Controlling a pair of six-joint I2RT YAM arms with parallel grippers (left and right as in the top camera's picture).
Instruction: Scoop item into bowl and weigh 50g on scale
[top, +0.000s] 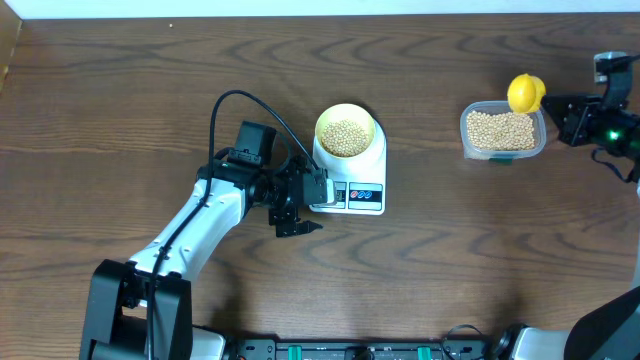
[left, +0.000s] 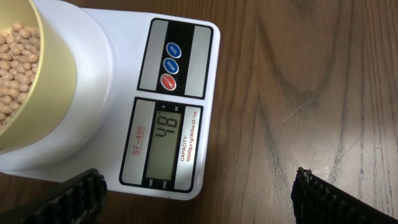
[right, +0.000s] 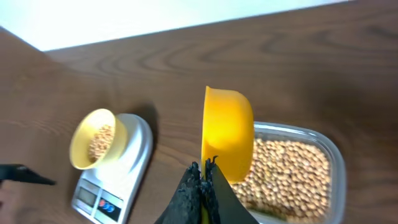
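Yellow scoop (right: 227, 134) pinched by right gripper (right: 204, 173) at clear tub (top: 543, 140); left gripper (top: 305, 205) spread beside scale (top: 365, 196).

We see a dark wood-grain counter (left: 298, 74), a glossy white plastic scale (left: 118, 74), a smooth bowl (left: 56, 87), a clear plastic tub (right: 298, 129) and matt beans (left: 12, 56).

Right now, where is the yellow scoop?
Overhead view: the yellow scoop is far right, over a corner of the clear tub, held by the right tool.

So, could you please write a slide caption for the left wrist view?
Bowl of beans on the scale, display reading 48; left gripper open just below.
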